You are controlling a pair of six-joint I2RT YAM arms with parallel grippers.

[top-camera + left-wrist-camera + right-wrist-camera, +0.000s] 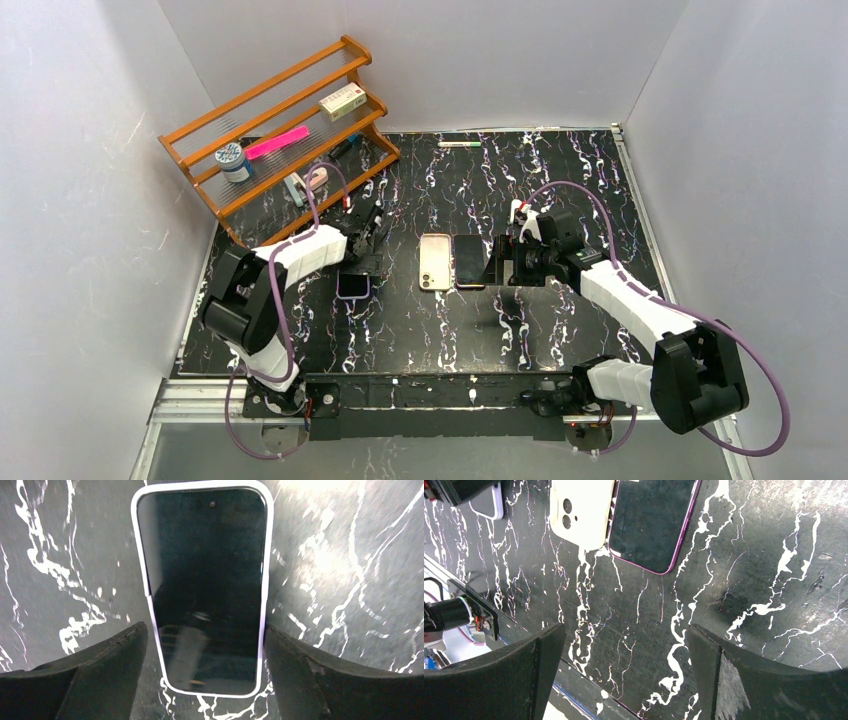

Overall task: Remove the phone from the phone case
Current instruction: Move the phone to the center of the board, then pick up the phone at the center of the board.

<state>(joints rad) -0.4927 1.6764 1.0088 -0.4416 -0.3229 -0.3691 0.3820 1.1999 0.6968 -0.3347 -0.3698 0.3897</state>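
Observation:
A phone in a lilac case lies screen up on the black marbled table; it also shows in the top view. My left gripper is open, one finger on each side of the phone's near end, not touching it; it shows in the top view too. My right gripper is open and empty above bare table, to the right of a dark phone with a purple edge. In the top view the right gripper sits just right of that phone.
A cream case, back up with camera holes, lies beside the purple-edged phone and shows in the right wrist view. A wooden rack with small items stands at the back left. A pen lies near the back wall.

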